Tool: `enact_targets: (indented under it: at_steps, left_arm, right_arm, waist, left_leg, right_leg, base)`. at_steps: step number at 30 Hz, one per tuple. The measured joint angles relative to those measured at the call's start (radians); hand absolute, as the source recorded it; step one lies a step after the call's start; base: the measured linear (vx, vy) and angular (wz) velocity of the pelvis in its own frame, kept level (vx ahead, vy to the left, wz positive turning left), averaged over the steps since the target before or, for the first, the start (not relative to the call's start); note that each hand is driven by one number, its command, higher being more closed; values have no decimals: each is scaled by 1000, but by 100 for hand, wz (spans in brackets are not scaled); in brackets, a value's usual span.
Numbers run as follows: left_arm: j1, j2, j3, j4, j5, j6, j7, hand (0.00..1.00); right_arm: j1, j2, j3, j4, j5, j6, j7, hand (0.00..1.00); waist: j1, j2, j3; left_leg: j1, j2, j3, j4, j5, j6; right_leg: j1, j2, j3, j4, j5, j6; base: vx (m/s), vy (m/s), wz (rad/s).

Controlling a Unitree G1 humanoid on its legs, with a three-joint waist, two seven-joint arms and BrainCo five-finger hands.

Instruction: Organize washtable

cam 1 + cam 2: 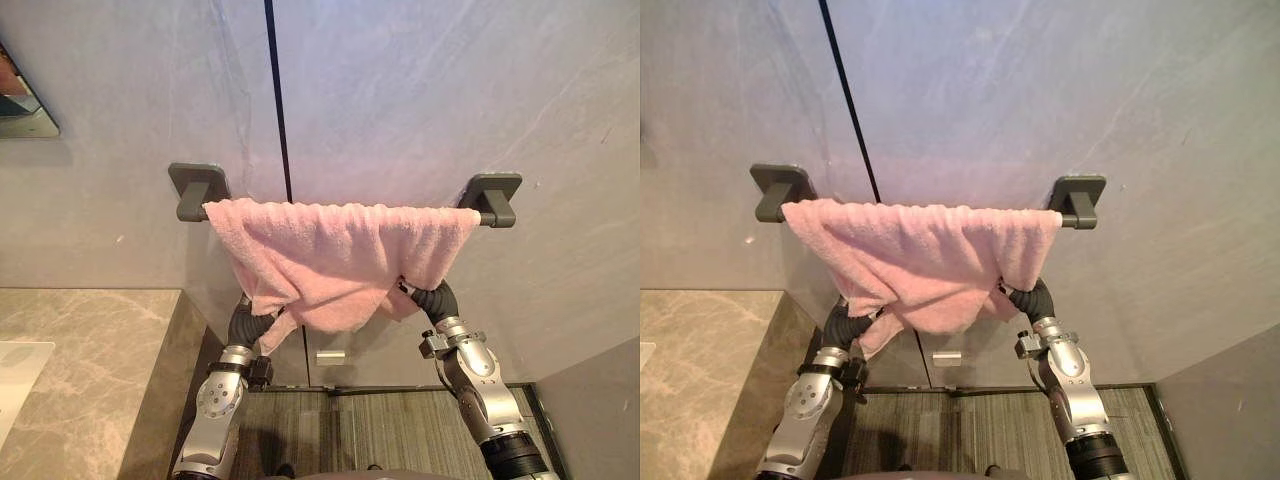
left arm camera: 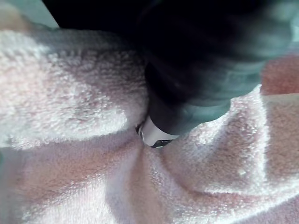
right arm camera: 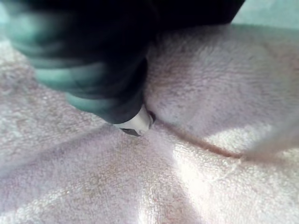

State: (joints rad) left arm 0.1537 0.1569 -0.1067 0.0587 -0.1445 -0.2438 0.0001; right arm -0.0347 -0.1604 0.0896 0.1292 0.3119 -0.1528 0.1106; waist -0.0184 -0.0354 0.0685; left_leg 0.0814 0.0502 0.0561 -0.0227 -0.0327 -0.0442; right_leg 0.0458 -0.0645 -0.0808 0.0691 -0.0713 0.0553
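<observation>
A pink towel (image 1: 340, 250) hangs bunched over a dark grey towel bar, between its left bracket (image 1: 198, 188) and right bracket (image 1: 492, 196), on the grey wall. Its lower edge hangs lowest at the left. My left hand (image 1: 245, 322) reaches up under the towel's lower left corner, and my right hand (image 1: 436, 298) grips the lower right part from the front. In the left wrist view the dark cover of the left hand (image 2: 196, 84) presses into the terry cloth (image 2: 84, 107), which folds around it. The right hand (image 3: 93, 70) sits likewise in creased towel (image 3: 210, 116).
A marble counter (image 1: 90, 360) runs along the left, with a white object (image 1: 15, 380) at its edge. A mirror corner (image 1: 20, 105) shows at upper left. A striped floor mat (image 1: 380, 430) lies below the bar, and a small silver fitting (image 1: 330, 356) sits low on the wall.
</observation>
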Motion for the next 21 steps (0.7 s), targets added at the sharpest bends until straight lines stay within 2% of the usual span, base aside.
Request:
enact_targets:
  at_steps: [9,21]
  left_arm:
    - [-2,-25,0,75,0,-2,0,100]
    - [-25,-37,31,193,1,-17,0,100]
  right_arm:
    - [0,13,0,37,-9,-32,4,100]
    - [-1,38,1,98,-127,-68,4,100]
  waist:
    - [4,1,0]
    - [3,12,-16]
  left_leg:
    - [0,-2,1,-2,0,1]
    - [3,-5,-4,-15,2,0]
  right_leg:
    - [-4,-2,0,3,-3,2]
    - [-6,-4,-7,-8,-2,1]
  base:
    - [0,0,0]
    - [0,0,1]
